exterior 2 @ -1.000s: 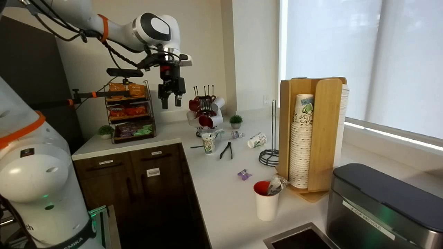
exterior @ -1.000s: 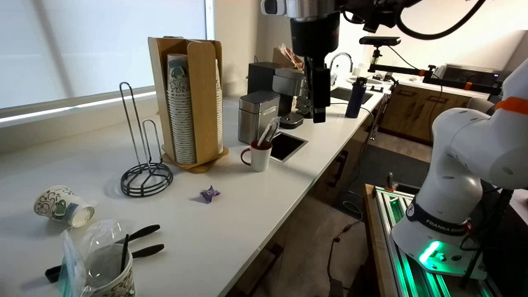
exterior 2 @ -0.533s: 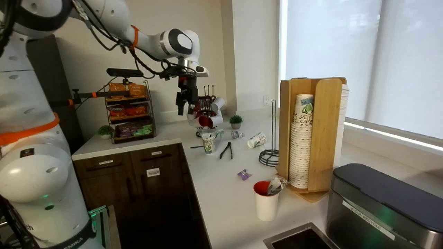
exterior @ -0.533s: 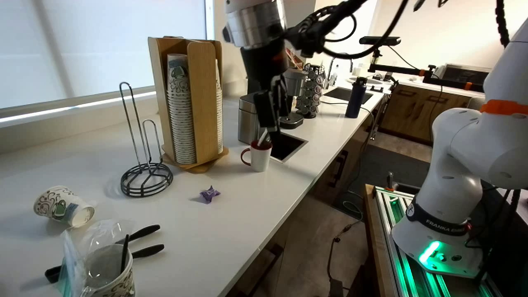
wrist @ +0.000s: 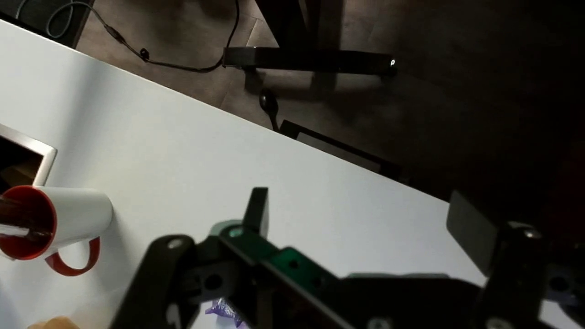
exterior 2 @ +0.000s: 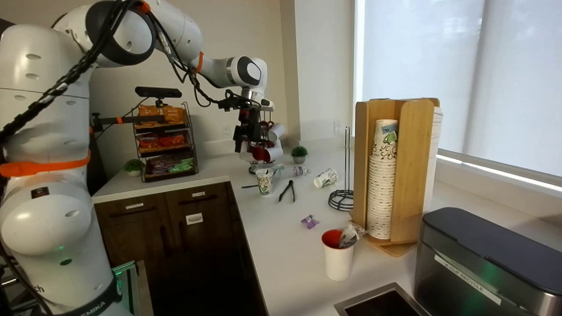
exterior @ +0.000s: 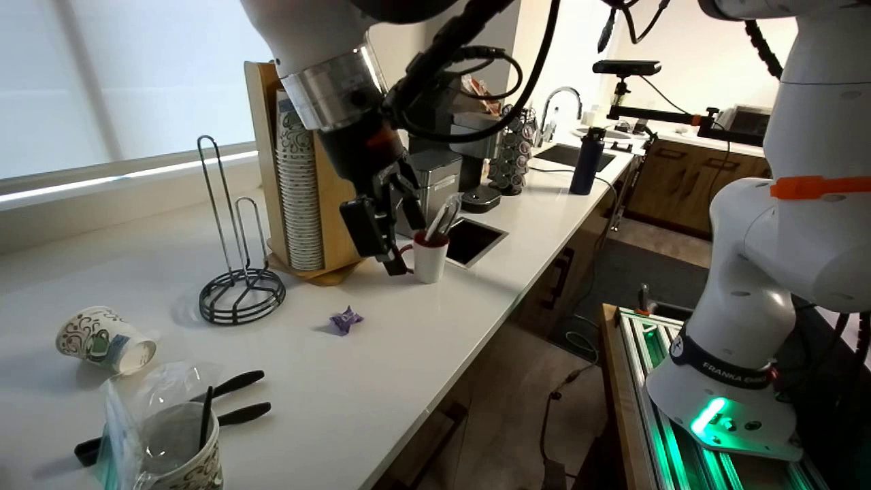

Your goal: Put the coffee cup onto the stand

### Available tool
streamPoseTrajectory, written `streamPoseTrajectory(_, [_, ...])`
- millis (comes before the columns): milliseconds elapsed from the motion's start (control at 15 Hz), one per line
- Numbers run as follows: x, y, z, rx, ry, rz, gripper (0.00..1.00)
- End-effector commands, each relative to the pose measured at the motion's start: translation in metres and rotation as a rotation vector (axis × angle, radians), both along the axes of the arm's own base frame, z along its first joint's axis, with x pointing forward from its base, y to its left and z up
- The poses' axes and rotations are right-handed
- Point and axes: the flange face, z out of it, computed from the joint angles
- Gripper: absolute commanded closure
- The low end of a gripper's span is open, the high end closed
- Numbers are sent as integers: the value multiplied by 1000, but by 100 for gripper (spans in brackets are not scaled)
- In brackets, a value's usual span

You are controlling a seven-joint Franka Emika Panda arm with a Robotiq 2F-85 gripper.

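The coffee cup (exterior: 103, 340), whitish with dark swirl markings, lies on its side on the counter; it also shows lying in an exterior view (exterior 2: 326, 178). The black wire stand (exterior: 241, 296) stands upright with nothing on it, beside the wooden box; it also shows in an exterior view (exterior 2: 341, 200). My gripper (exterior: 401, 243) is open and empty, in the air above the counter, apart from cup and stand; it also shows in an exterior view (exterior 2: 246, 147). In the wrist view the open fingers (wrist: 365, 214) frame bare counter near its edge. Cup and stand are out of the wrist view.
A white mug with red inside (exterior: 430, 262) holds wrapped utensils. A wooden box of stacked cups (exterior: 333, 170) stands behind. A purple wrapper (exterior: 346, 320), black tongs (exterior 2: 287, 191) and an upright patterned cup with a stirrer (exterior 2: 264, 182) are on the counter. A mug rack (exterior 2: 262, 153) stands farther off.
The arm has reached out over the counter. The gripper has moved left and down in one exterior picture, right and down in the other. It stays open. Cup and stand have not moved.
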Motion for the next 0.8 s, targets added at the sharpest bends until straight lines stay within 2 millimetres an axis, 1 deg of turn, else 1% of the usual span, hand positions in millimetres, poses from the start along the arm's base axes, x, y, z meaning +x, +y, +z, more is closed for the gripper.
streamPoseTrajectory(0, [0,0,2,0,-1,-1,0])
streamPoseTrajectory(133, [4,3,2,-5,3,-34,0])
streamPoseTrajectory(267, [19,24,-7,-11,4,-106,0])
streamPoseTrajectory(533, [49,71,-24,-29,-76,-238,0])
streamPoseTrajectory(733, [64,85,-37,-124,-140,-344,0])
